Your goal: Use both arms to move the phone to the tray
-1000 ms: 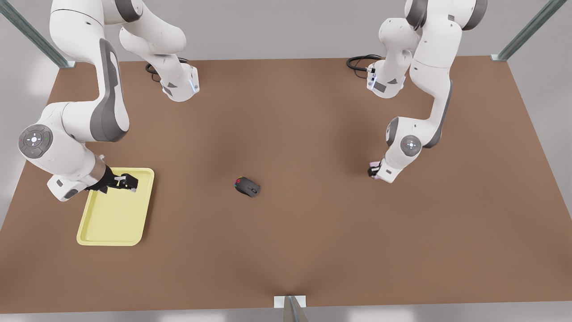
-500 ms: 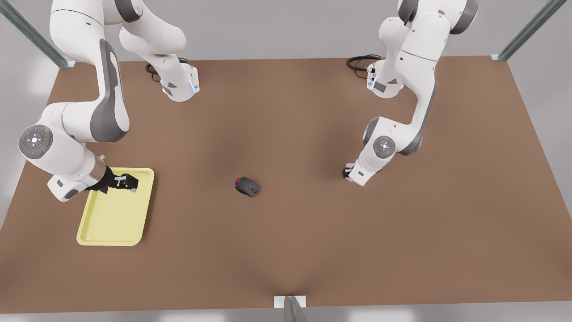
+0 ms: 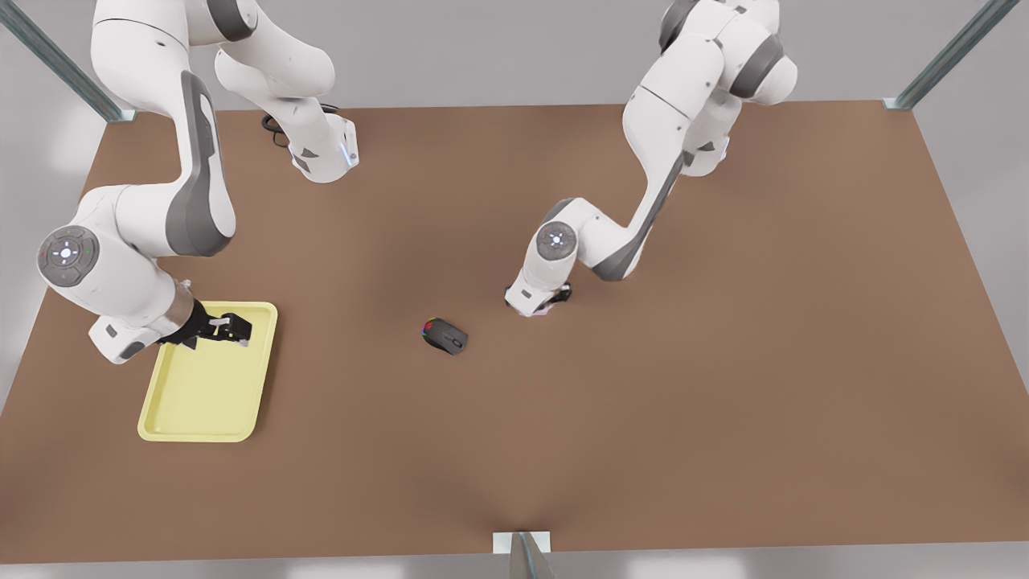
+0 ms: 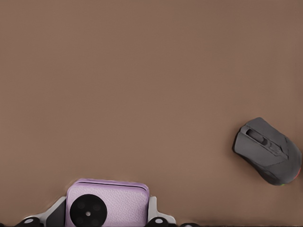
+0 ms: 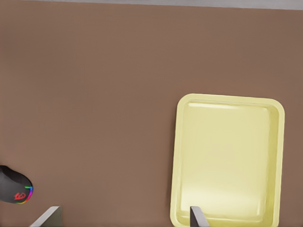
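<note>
Left pincer (image 3: 555, 299) carried phone (image 4: 107, 205) toward mouse (image 3: 444, 335).

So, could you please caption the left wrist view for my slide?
Left gripper holding the pink phone above the brown table, with the grey mouse nearby.

Front view looks down; all three share the mouse (image 3: 444, 336), seemingly.

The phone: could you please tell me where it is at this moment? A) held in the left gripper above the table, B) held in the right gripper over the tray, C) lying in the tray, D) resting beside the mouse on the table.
A: the left wrist view shows the phone clamped in the left gripper above the table, near the mouse.
</note>
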Motion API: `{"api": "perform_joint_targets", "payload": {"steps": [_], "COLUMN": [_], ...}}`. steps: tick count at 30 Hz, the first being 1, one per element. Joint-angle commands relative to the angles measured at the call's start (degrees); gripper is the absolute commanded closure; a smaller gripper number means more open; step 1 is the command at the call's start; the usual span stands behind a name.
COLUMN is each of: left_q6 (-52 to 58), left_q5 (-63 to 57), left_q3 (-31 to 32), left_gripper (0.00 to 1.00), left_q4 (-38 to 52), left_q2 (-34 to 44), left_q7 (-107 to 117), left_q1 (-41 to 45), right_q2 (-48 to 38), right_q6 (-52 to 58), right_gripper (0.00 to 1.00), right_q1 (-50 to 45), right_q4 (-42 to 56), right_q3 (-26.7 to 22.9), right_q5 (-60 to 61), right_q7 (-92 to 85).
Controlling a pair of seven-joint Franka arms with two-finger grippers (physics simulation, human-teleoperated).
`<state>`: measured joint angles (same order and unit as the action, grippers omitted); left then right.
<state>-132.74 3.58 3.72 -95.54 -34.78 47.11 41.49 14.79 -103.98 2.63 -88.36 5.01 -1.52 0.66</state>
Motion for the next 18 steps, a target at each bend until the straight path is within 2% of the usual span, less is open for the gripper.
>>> {"api": "perform_joint_targets", "payload": {"steps": [1, 5, 7, 11, 14, 18], "left_q6": [1.34, 1.43, 5.03, 5.47, 5.21, 3.98], "left_q5": [0.2, -0.33, -0.51, -0.51, -1.38, -4.11], "left_q3": [-0.03, -0.11, -0.2, -0.46, -0.73, -0.82], "left_gripper": [0.22, 0.22, 0.21, 0.2, 0.19, 0.19], "left_q4": [2.81, 7.47, 14.67, 21.09, 26.36, 32.34], "left_q2": [-1.6, -5.21, -9.42, -11.8, -15.49, -21.38], "left_q7": [28.03, 32.52, 32.52, 32.43, 32.43, 31.9], "left_q1": [2.36, 7.28, 9.22, 9.13, 10.62, 13.35], "right_q2": [-0.03, -0.03, -0.03, -0.03, 1.64, 2.52], "right_q6": [0.0, -0.09, -0.09, -0.09, 0.09, 0.0], "right_gripper": [0.0, 0.0, 0.0, 0.0, 0.0, 0.0], "right_q1": [0.0, -0.17, -0.17, -0.17, -0.88, -0.88], "right_q4": [0.03, 0.12, 0.12, 0.12, 4.07, 4.69], "right_q3": [0.0, 0.09, 0.09, 0.09, 0.53, 0.36], "right_q5": [0.03, 0.12, 0.12, 0.12, -0.5, -0.59], "right_q7": [0.13, 0.48, 0.4, 0.4, 0.13, -0.13]}}
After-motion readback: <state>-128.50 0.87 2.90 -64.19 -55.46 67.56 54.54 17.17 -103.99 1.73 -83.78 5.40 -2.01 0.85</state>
